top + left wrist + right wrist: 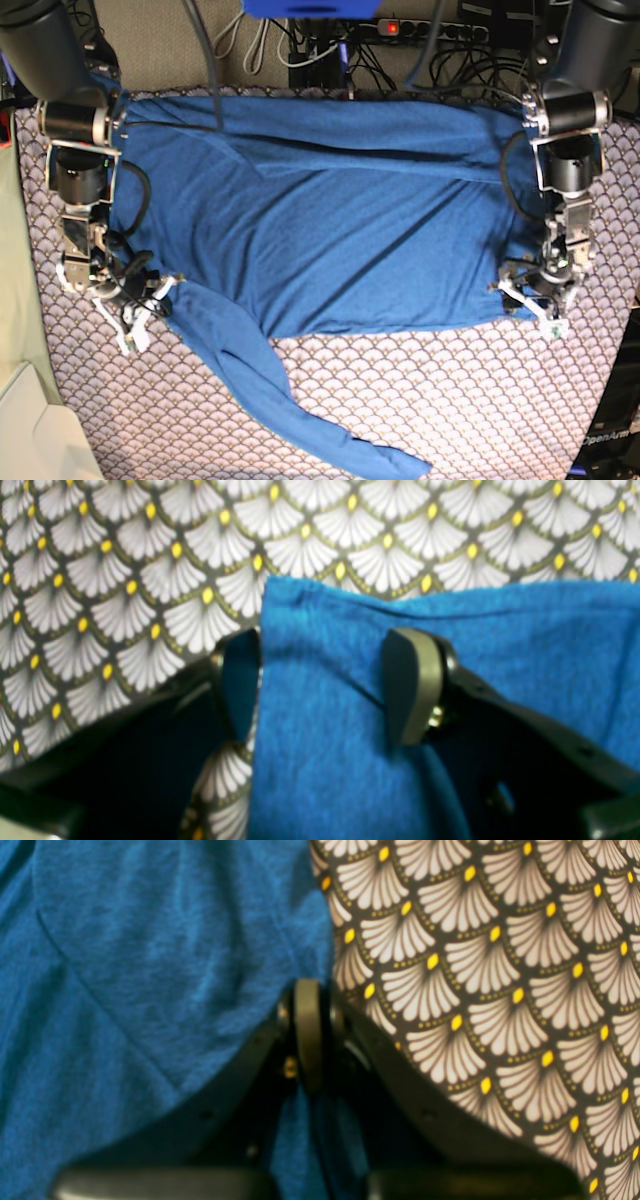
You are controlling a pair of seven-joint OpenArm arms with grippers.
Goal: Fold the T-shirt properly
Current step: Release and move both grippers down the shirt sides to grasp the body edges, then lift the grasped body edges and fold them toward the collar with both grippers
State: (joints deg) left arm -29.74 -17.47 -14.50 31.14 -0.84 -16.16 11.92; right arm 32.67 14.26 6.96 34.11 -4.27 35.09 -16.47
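Base cam shows whole T-shirt point(330, 240) (wrist cams: left gripper point(320, 680) fingers wide, right gripper point(307, 1035) fingers pinching hem).

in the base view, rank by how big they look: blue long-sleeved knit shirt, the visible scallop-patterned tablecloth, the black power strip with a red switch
1. Blue long-sleeved knit shirt, largest.
2. Visible scallop-patterned tablecloth, somewhat smaller; the shirt hides the rest.
3. Black power strip with a red switch, by far the smallest.
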